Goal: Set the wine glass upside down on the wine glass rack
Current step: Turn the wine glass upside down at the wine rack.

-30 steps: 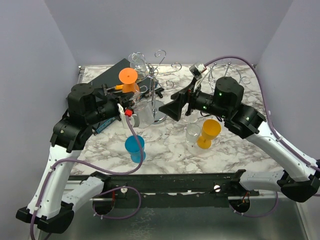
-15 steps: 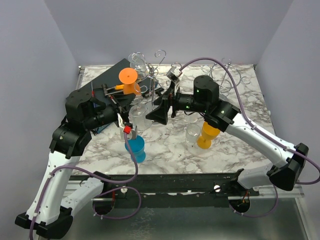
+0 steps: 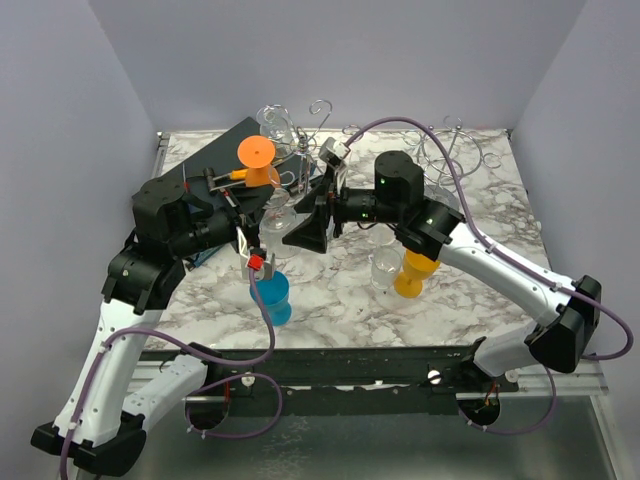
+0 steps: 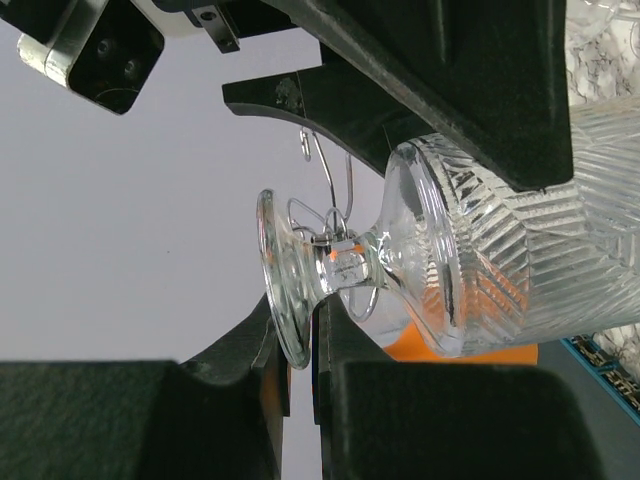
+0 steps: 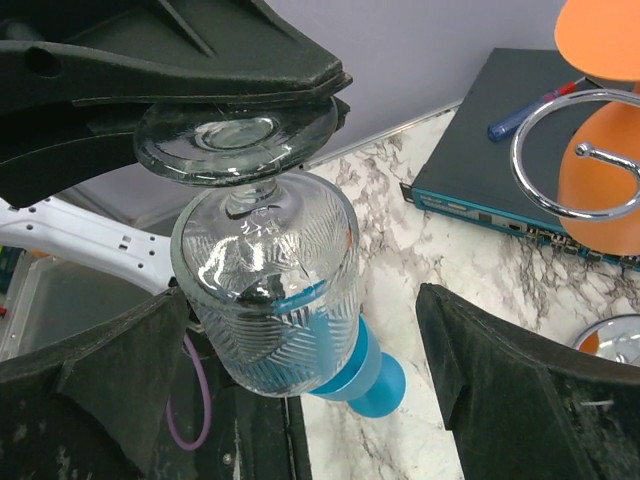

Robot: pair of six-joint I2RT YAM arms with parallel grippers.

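Wine glass hangs foot-up over the middle of the surface, just in front of the wine glass rack. The left tool, nearly shut, pinches the glass's foot. The right tool gapes wide, its fingers flanking the bowl. A blue cup stands below, toward the near edge.

Marble table, rack, blue glass, yellow glass
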